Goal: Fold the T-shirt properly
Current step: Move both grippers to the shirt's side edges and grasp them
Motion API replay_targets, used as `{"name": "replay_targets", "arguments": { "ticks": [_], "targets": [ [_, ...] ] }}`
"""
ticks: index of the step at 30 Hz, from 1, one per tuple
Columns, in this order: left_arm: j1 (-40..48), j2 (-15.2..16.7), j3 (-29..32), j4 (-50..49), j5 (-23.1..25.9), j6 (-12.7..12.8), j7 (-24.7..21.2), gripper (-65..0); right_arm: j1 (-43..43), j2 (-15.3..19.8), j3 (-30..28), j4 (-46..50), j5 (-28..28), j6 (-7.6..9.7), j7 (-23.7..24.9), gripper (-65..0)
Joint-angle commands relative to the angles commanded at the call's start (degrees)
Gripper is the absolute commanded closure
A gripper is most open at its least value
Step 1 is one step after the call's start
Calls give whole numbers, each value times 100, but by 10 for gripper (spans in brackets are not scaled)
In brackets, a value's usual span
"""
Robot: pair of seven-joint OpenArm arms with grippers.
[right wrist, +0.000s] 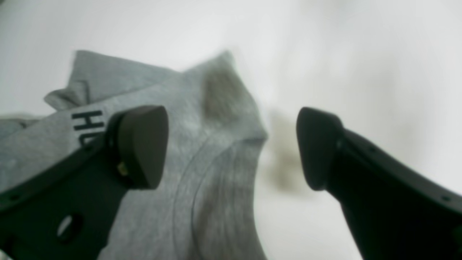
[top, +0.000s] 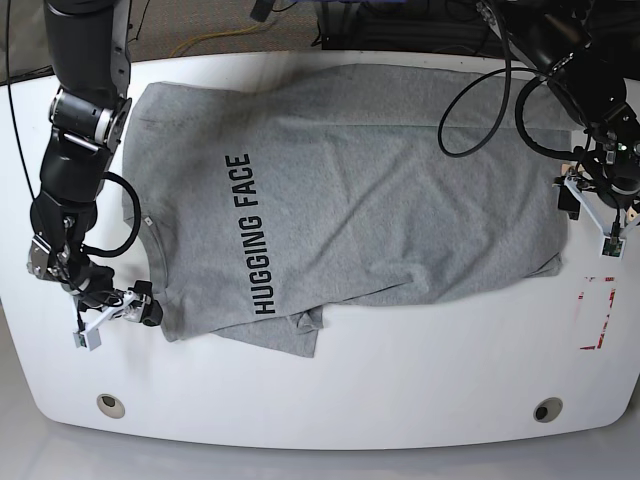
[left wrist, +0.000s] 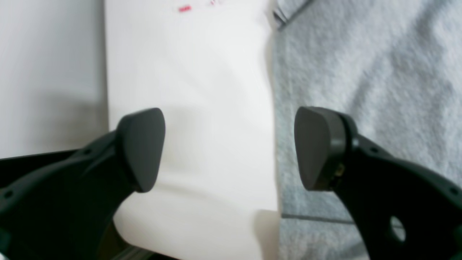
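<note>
Both grippers (left wrist: 230,150) (right wrist: 232,148) were open, nothing held, over/by the tee's (top: 340,200) edges; tee mostly flat, near edge partly turned, main folds tbd imo.

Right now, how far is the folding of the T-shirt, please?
Little looks done: the T-shirt is spread out, lettering showing, with only some cloth bunched near the collar side. Nothing is in hand: the left gripper is open over the edge by the hem side, and the right gripper is open around the shoulder corner by the collar. The main folds seem left.
</note>
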Motion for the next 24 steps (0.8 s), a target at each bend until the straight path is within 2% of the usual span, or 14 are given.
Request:
{"name": "replay_targets", "arguments": {
  "ticks": [3, 8, 14, 21, 24],
  "targets": [
    [114, 44, 0, 0, -9, 0, -9, -524, 281, -105, 0, -703, -721, 97, 738, -531],
    [158, 62, -9, 0, -9, 0, -9, -524, 360, -132, 9, -1319, -1073, 88, 1363, -531],
    [299, 70, -158, 0, -9, 0, -9, -524, 114, -158, 9, -1530, -1046, 88, 1618, -531],
    [431, 79, -158, 0, -18, 0, -9, -524, 9, -466, 0, -1521, -1090, 44, 1749, -530],
    [431, 79, -158, 0, -18, 0, -9, -524, 0, -624, 0, -1521, -1090, 35, 2119, -490]
  ]
}}
